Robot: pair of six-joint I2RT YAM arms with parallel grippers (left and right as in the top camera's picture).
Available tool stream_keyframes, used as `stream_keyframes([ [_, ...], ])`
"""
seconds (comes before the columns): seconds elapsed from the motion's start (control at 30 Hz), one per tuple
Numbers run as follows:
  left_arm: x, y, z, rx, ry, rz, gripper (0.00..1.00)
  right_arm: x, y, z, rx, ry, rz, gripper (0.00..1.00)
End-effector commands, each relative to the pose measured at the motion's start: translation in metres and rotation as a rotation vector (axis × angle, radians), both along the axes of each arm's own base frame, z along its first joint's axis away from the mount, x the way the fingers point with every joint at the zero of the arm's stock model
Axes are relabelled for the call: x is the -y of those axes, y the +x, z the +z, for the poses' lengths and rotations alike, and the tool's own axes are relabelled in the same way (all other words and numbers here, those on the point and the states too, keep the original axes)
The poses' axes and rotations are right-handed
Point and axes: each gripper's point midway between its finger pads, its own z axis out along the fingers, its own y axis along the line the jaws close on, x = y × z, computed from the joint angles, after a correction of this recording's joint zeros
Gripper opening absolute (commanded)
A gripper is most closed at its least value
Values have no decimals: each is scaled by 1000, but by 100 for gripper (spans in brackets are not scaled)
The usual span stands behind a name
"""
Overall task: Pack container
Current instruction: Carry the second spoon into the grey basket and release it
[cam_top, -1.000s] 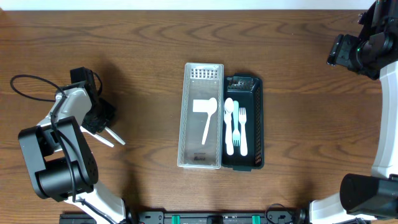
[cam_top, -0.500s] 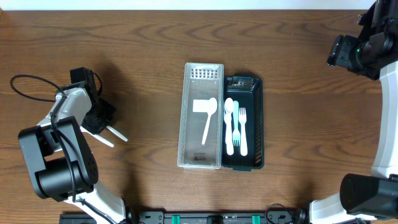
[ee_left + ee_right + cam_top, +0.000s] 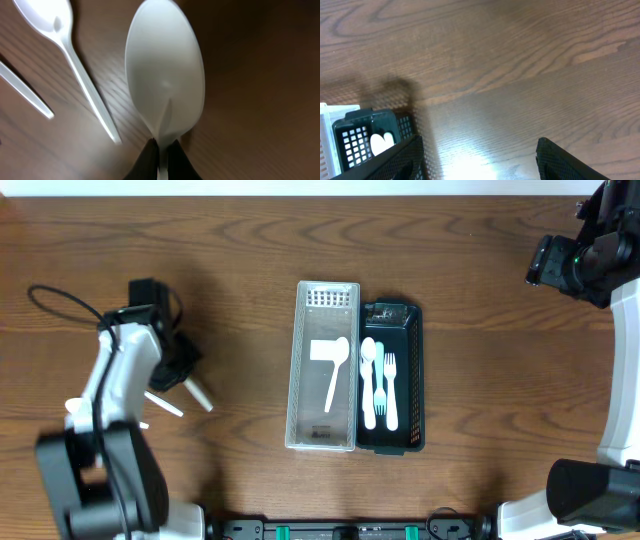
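At the left of the brown wooden surface [image 3: 240,240], the left tool [image 3: 161,156] is pinched shut on the thin handle of a white plastic spoon [image 3: 165,75], with a second white plastic spoon [image 3: 75,60] and another thin white handle [image 3: 25,90] lying on the wood just beside. Well apart at the middle sit a clear rectangular plastic container [image 3: 312,405] holding one white utensil [image 3: 333,365] and, touching its right side, a black mesh basket [image 3: 417,380] with white and teal cutlery [image 3: 378,385]. The right tool [image 3: 480,165] hangs near the far right edge, fingers spread wide, holding nothing.

Robotics lab; left arm [image 3: 115,370], right arm [image 3: 622,380], wood table [image 3: 240,240].
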Motion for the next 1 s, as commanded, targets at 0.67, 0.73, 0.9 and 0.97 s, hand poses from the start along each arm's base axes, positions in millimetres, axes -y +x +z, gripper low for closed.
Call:
stream_keyframes([
  [0.67, 259, 1, 53, 220, -17, -925, 6, 3, 1, -4, -10, -7, 8, 75],
  [0.73, 259, 2, 32, 164, -4, -945, 6, 3, 1, -4, -11, -7, 8, 76],
  [0.9, 260, 3, -5, 75, 24, -1027, 6, 3, -1, -5, -18, -6, 8, 76],
  [0.97, 260, 3, -11, 59, 31, -1059, 6, 3, -2, -5, -22, -5, 8, 76],
])
